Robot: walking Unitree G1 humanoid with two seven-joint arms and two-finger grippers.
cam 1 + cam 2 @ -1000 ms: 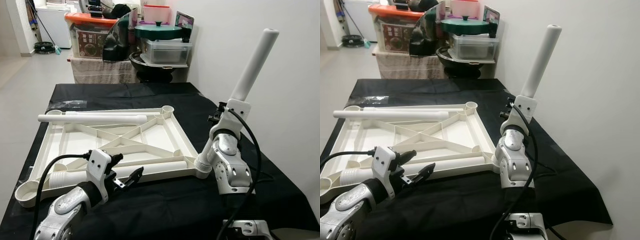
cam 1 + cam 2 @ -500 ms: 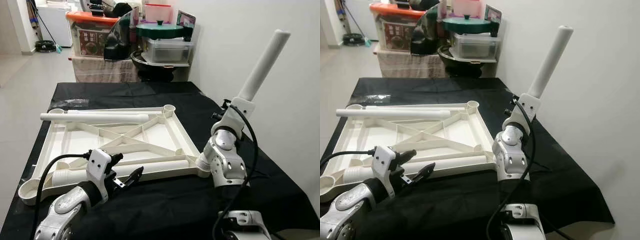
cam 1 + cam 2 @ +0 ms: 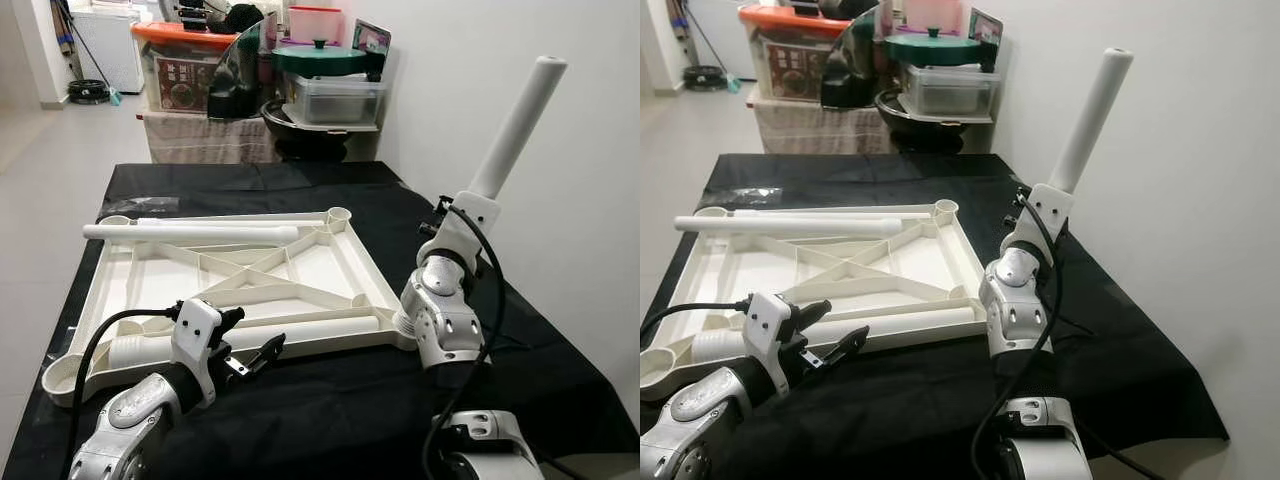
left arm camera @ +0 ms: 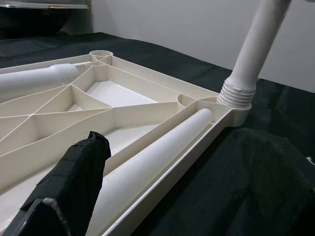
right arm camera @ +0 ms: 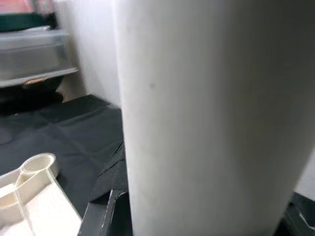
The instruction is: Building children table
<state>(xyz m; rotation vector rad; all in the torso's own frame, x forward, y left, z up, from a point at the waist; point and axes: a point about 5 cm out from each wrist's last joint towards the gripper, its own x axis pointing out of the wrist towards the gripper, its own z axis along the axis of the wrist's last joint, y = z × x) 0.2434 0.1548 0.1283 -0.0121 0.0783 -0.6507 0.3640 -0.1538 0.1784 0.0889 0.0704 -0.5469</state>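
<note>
A white plastic tabletop (image 3: 310, 270) lies underside up on the black cloth. One white table leg (image 3: 515, 125) stands tilted in its near right corner socket (image 4: 236, 96). My right gripper (image 3: 452, 215) is shut on this leg partway up, and the leg (image 5: 197, 123) looms close in the right wrist view. A second leg (image 3: 190, 232) lies along the far rim. A third leg (image 3: 320, 333) lies along the near rim. My left gripper (image 3: 250, 338) is open just in front of that third leg (image 4: 162, 152), holding nothing; one of its fingers (image 4: 69, 187) shows in the left wrist view.
A white wall runs close along the right side. Behind the table stand an orange-lidded storage box (image 3: 185, 65), a green-lidded pot (image 3: 318, 62) and a clear tub (image 3: 330, 100). A clear plastic bag (image 3: 140, 208) lies at the table's far left. Bare black cloth (image 3: 330, 410) spans the front.
The right arm has shifted around the upright leg, its forearm swinging left toward the tabletop's corner, and the leg's tilt wavered slightly. The left gripper has stayed put.
</note>
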